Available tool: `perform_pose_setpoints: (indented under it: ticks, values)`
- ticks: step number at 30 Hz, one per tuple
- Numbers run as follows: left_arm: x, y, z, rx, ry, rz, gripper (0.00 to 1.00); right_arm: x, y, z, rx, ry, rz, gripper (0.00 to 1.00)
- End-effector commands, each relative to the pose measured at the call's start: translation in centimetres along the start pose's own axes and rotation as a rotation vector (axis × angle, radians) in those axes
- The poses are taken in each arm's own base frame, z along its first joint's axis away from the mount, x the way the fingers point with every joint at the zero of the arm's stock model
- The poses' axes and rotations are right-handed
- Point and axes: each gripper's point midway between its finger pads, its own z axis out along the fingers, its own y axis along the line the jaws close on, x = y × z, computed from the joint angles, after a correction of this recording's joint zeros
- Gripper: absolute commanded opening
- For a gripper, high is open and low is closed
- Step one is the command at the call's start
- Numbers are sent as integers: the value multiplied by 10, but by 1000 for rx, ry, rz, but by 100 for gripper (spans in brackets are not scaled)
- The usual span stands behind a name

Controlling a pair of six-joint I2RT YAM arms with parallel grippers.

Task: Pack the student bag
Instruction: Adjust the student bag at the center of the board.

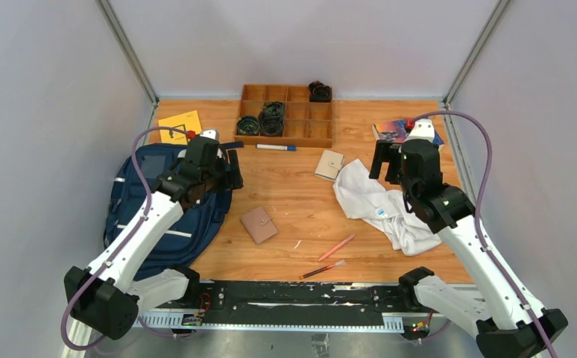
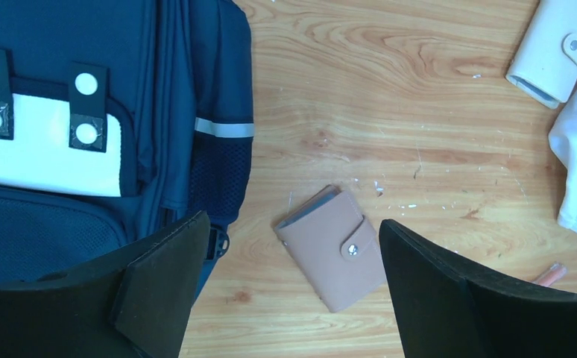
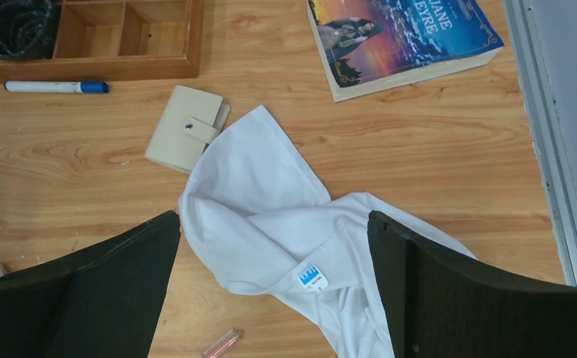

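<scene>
Jaws: both pairs are standing wide apart and gripping nothing.
Left gripper: is hovering over the brown snap wallet, fingers to either side of it and clear above it.
Right gripper: is hanging over the white cloth garment, whose edge is meeting the cream wallet.
Student bag: is lying flat at the table's left side, front patch up, near the brown wallet; I cannot tell whether its main compartment is open.
Loose things: the Jane Eyre paperback is lying well apart from the bag, the blue-capped marker close to it.
Step in hand: seemingly the left arm is lining up a first pick, with nothing visibly packed.
Next move: probably calling for a straight descent over the wallet, closing across its short width, then carrying it to an opening in the bag, which may need finding or unzipping first.
</scene>
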Motion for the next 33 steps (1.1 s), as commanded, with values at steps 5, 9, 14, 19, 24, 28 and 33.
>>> perform_pose_setpoints:
  ticks: [5, 9, 14, 19, 24, 28, 33]
  values:
    - [6, 3, 5, -12, 10, -4, 90, 29, -2, 15, 29, 87, 3, 100]
    - [6, -7, 6, 49, -6, -3, 90, 25, -6, 16, 55, 80, -4, 100]
    - [1, -14, 5, 93, -33, 0, 90, 24, -5, 15, 41, 62, -5, 100]
    - [0, -10, 7, 68, -45, -14, 90, 25, 15, 11, -95, 65, -36, 100]
    - [-4, -11, 10, 73, -69, -22, 91, 24, 26, 10, -156, 40, -12, 100]
    - [-8, -16, 14, 83, -52, -1, 91, 29, 49, 9, -279, 78, -52, 100]
    - [-17, -17, 20, 49, -36, 20, 91, 34, 57, 11, -311, 104, -57, 100]
